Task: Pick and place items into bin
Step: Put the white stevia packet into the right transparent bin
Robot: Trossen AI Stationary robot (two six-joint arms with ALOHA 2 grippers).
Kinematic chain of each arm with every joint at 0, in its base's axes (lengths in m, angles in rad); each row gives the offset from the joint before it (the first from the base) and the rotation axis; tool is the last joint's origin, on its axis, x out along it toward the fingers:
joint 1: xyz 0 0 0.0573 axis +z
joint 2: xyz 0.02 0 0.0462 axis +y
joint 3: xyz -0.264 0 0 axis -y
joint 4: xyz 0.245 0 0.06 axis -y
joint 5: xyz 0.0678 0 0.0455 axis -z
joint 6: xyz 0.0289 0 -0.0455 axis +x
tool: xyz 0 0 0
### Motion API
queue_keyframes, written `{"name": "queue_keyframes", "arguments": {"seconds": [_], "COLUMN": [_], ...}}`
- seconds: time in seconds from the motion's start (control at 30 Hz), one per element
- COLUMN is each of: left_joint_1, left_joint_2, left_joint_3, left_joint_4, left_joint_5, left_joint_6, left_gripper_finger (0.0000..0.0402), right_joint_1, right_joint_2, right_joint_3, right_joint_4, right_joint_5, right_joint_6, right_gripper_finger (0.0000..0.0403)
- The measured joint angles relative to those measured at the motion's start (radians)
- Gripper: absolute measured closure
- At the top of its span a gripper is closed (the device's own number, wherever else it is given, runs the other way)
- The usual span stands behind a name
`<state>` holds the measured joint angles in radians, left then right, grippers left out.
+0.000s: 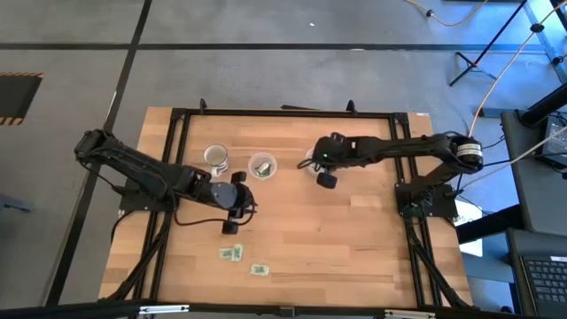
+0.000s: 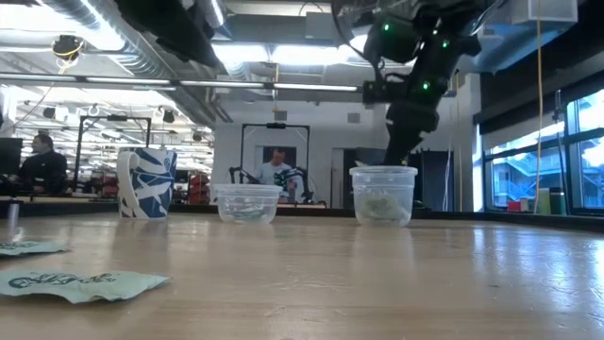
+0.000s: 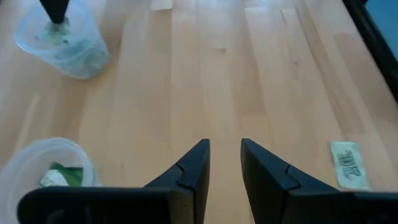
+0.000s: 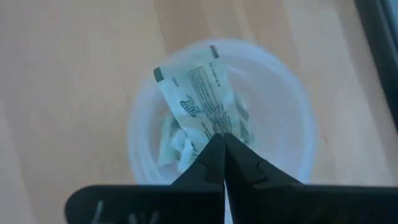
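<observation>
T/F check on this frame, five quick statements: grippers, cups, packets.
1. The right gripper is shut on a packet above a clear cup. True.
2. The left gripper holds a packet. False: its fingers stand apart with nothing between them.
3. Loose packets lie on the table near its front edge. True: three, such as one in the high view.
4. The blue-patterned mug lies tipped over. False: it stands upright.
5. Both clear cups are bare inside. False: the other cup also holds packets.

One mug (image 1: 215, 158), two clear plastic cups (image 1: 262, 166), and three loose packets (image 1: 232, 253) on the table (image 1: 354, 239).
</observation>
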<state>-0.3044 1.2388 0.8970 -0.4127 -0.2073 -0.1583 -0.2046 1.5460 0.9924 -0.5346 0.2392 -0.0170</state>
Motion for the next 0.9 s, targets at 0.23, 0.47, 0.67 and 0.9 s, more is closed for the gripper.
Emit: {"name": "queue_keyframes", "arguments": {"seconds": [0.23,0.47,0.67,0.9], "left_joint_1": [-0.038,-0.098,-0.161,-0.201], "left_joint_2": [0.001,0.073,0.178,0.243], "left_joint_3": [-0.007,-0.012,-0.012,-0.012], "left_joint_4": [-0.019,-0.152,-0.174,-0.137], "left_joint_5": [-0.001,0.000,0.045,0.050], "left_joint_6": [-0.095,-0.169,-0.173,-0.237], "left_gripper_finger": [0.0318,0.0313,0.0313,0.0313], "right_joint_1": [-0.025,-0.025,-0.025,-0.025], "right_joint_2": [0.060,0.064,0.062,0.047], "right_joint_3": [0.000,0.000,0.000,0.001], "right_joint_4": [-0.019,-0.016,-0.007,-0.011], "right_joint_5": [0.004,0.005,0.008,0.144], "right_joint_6": [0.010,-0.006,-0.009,0.049], "right_gripper_finger": [0.0403,0.0378,0.0328,0.0277]}}
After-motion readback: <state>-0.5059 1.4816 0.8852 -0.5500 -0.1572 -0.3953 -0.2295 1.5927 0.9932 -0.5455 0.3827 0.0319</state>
